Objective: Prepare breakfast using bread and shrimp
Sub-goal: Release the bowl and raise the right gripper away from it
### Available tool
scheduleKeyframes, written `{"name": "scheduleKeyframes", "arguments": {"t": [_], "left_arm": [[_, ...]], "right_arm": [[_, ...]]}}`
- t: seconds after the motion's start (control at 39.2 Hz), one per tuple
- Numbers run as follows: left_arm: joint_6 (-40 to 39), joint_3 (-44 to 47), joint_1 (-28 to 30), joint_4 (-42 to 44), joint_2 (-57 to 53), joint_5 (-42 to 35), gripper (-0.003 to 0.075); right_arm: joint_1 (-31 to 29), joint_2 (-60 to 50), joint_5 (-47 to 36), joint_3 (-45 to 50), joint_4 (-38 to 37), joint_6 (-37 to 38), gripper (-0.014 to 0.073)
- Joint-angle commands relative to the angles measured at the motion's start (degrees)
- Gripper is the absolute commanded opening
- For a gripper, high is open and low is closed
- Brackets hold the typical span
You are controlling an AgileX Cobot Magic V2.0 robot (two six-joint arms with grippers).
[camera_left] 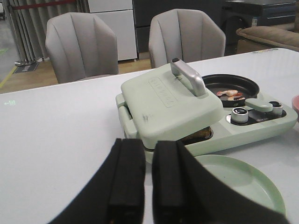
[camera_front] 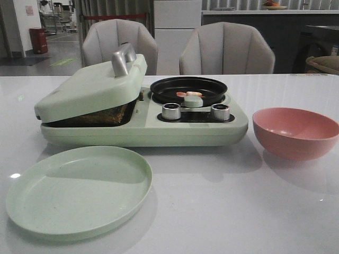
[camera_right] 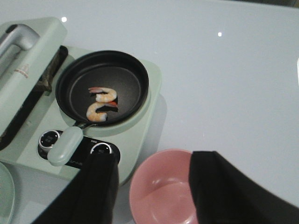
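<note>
Black pan [camera_right: 79, 79]: two shrimp [camera_right: 100, 105] | pink bowl [camera_front: 296, 132] (bare) | left claw [camera_left: 145, 186] pressed together | right claw [camera_right: 152, 186] spread

Two curled shrimp [camera_right: 102, 104] in the pan — bread [camera_front: 90, 116] under the lid.

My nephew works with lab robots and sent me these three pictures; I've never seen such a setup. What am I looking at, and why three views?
It is a two-armed robot at a white table, photographed by three cameras at once. One looks forward over the table; one sits on each wrist, so the dark shapes there are the arm's own fingers. The left gripper is nearly closed and holds nothing; the right gripper is open above the empty pink bowl. On the table stands a pale green breakfast maker. Its lid rests on toasted bread, and its black pan holds two shrimp. An empty green plate lies in front.
</note>
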Motion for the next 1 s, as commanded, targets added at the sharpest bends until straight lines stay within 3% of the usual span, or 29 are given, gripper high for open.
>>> {"name": "scheduleKeyframes", "arguments": {"t": [0.0, 0.59, 0.97], "left_arm": [[-0.5, -1.5, -0.4, -1.0, 0.7, -5.2, 0.0185], [-0.5, -1.5, -0.4, -1.0, 0.7, -5.2, 0.0185], [-0.5, -1.5, -0.4, -1.0, 0.7, -5.2, 0.0185]], "right_arm": [[1.6, -5.9, -10.6, 3.8, 0.7, -0.7, 0.0459], [9.3, -37.4, -30.6, 36.5, 0.7, -0.7, 0.0459], [9.3, -43.6, -31.0, 44.2, 0.6, -0.7, 0.0446]]}}
